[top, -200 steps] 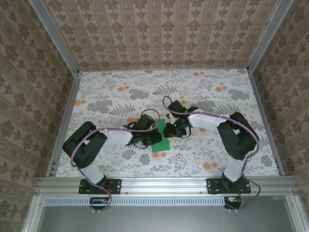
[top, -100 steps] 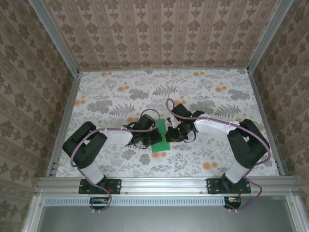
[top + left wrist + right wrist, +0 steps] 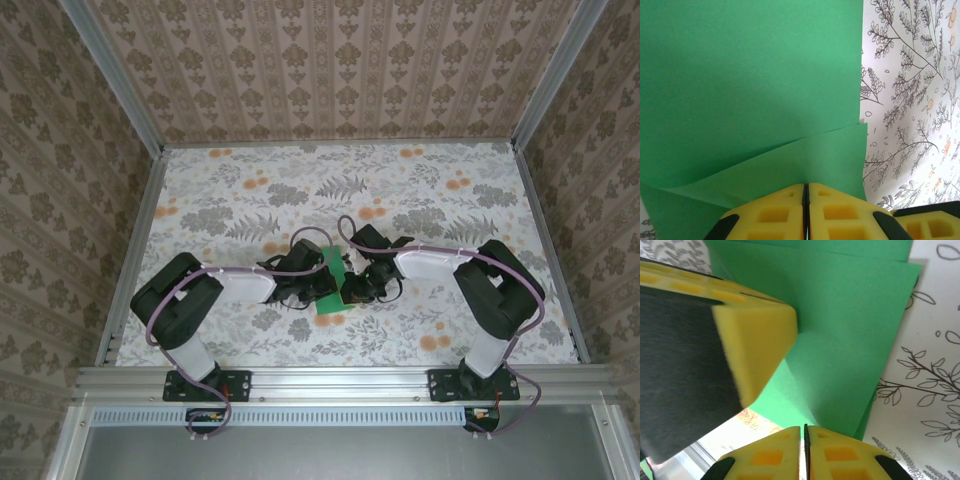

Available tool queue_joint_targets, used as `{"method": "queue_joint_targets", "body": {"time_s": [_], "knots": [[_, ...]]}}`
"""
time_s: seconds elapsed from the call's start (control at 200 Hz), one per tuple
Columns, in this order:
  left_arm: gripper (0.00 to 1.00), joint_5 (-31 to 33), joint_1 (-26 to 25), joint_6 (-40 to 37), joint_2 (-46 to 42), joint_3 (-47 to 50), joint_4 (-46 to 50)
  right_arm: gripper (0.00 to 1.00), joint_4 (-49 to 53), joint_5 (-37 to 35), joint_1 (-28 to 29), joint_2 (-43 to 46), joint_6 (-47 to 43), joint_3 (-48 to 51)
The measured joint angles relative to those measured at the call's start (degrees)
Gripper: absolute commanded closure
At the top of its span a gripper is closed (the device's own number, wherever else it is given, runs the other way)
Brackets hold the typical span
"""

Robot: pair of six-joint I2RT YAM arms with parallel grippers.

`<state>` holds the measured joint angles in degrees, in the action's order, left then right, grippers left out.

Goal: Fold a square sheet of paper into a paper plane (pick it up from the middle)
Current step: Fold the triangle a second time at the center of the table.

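Observation:
The square sheet of paper [image 3: 329,301] is bright green and partly folded, lying mid-table between both arms. In the left wrist view one layer of the sheet of paper [image 3: 750,75] rises toward my left gripper [image 3: 805,186], which is shut with its tips against the paper; I cannot tell whether paper lies between them. My right gripper [image 3: 805,428] is shut on a raised crease of the sheet of paper [image 3: 850,325], with bare tablecloth showing under the lifted edge. A yellow finger [image 3: 757,335] of the left gripper rests on the paper just beyond. From above, the left gripper [image 3: 320,284] and right gripper [image 3: 352,288] nearly meet.
The table carries a white cloth [image 3: 430,200] printed with grey ferns and orange flowers. Aluminium rails [image 3: 140,240] and patterned walls close it in on three sides. A yellow finger of the right gripper [image 3: 927,220] sits close beside my left fingers.
The right gripper has moved a little toward the front rail along the paper's right side and closed. The left arm and its gripper have stayed put.

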<state>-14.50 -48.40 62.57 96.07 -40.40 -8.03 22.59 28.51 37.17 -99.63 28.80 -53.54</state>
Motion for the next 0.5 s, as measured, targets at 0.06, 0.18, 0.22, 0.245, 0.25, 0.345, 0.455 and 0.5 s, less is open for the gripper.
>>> {"method": "queue_joint_targets", "body": {"time_s": [0.06,0.18,0.22,0.245,0.25,0.345,0.455,0.5], "knots": [[0.88,0.0,0.0,0.3,0.0,0.2,-0.4,0.88,0.0,-0.5,0.0,-0.5,-0.2,0.0],[0.89,0.0,0.0,0.3,0.0,0.3,-0.6,0.88,-0.1,-0.9,-0.2,-1.2,-0.4,0.0],[0.89,0.0,0.0,0.3,0.0,0.3,-0.6,0.88,-0.2,-0.8,-0.3,-1.2,-0.4,0.0],[0.89,0.0,0.0,0.3,0.0,0.3,-0.6,0.88,-0.2,-0.8,-0.3,-1.2,-0.4,0.0],[0.88,0.0,0.0,0.3,0.0,0.3,-0.6,0.89,-0.2,-0.8,-0.3,-1.2,-0.4,0.0],[0.88,0.0,0.0,0.2,0.0,0.3,-0.6,0.88,-0.5,-0.1,-0.6,-1.1,-0.4,0.3],[0.89,0.0,0.0,0.2,0.0,0.3,-0.7,0.88,-1.2,0.5,-0.9,-1.0,-0.3,0.5],[0.89,0.0,0.0,0.2,0.0,0.3,-0.7,0.88,-1.6,0.6,-0.9,-1.0,-0.3,0.5]]}}
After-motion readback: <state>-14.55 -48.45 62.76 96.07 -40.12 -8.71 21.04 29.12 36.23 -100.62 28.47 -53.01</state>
